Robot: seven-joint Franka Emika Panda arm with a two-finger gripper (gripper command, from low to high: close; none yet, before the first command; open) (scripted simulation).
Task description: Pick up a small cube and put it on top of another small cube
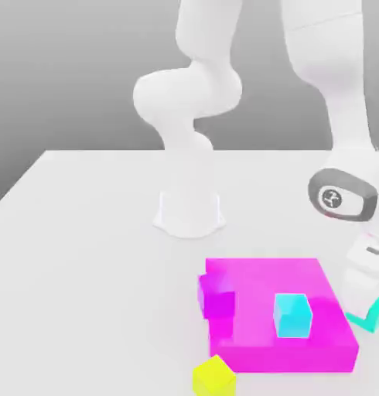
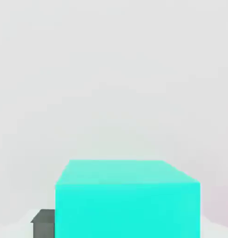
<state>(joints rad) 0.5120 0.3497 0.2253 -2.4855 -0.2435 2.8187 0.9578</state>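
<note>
Gripper (image 1: 366, 306): is pinching the turquoise cube (image 1: 370, 314), its fingers closing against the sides; it is standing at the exterior view's right edge, where the frame is cutting off part of the hand.
Turquoise cube: is sitting between the fingers, just beside the magenta block in the exterior view; the white gripper is hiding its upper part there, and whether it is touching the table is hard to make out.
Hand view: the turquoise cube is running out of the frame, its near face being cut off; a dark finger pad (image 2: 43, 224) is peeking out next to it, while the other pad is hiding behind the cube.
Magenta block (image 1: 274, 290): is lying flat on the table (image 1: 92, 271), its top partly hidden by cubes.
Cyan cube (image 1: 291, 315): is resting on the magenta block.
Purple cube (image 1: 216, 297): is standing at the block's edge on the exterior view's left; how it is being supported is unclear.
Yellow cube (image 1: 214, 377): is sitting near the block's front corner, its lower part being cut off by the frame.
Arm (image 1: 328, 54): is reaching out of the frame at the top.
</note>
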